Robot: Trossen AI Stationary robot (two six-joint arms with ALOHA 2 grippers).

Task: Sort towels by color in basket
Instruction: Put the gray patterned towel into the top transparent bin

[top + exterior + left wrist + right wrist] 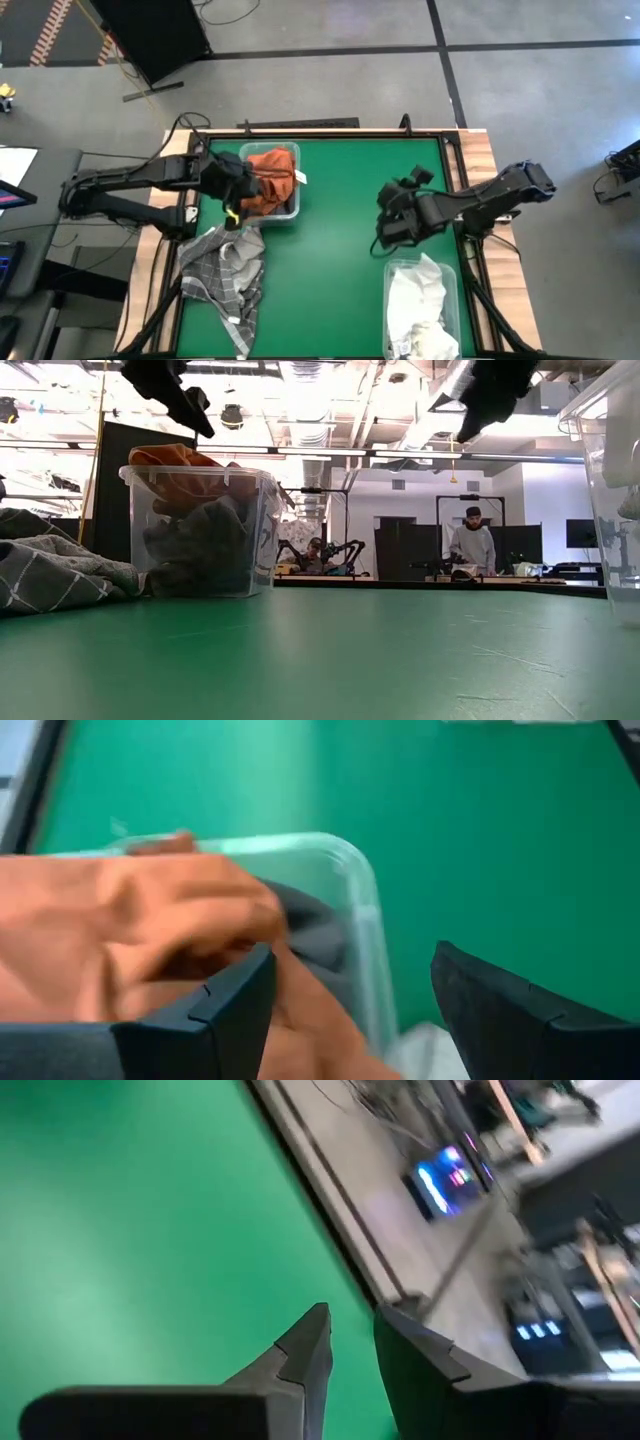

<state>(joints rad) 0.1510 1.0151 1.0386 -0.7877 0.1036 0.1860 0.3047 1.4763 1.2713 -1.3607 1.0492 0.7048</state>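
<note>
Left tool partly open, empty, over orange towel in upper-left bin; right tool narrowly parted, empty, right of centre; plaid towel on surface lower left; probably next: grasp it.

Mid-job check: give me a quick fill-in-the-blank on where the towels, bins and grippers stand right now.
1. The rust-orange towel lies in the clear bin at the table's ____ side.
2. The grey plaid towel lies outside any bin, on the ____ table mat.
3. The white towels fill the bin nearest the ____ gripper.
4. The left gripper, above the orange towel's bin, has its fingers ____.

Missing words: left; green; right; open
</note>
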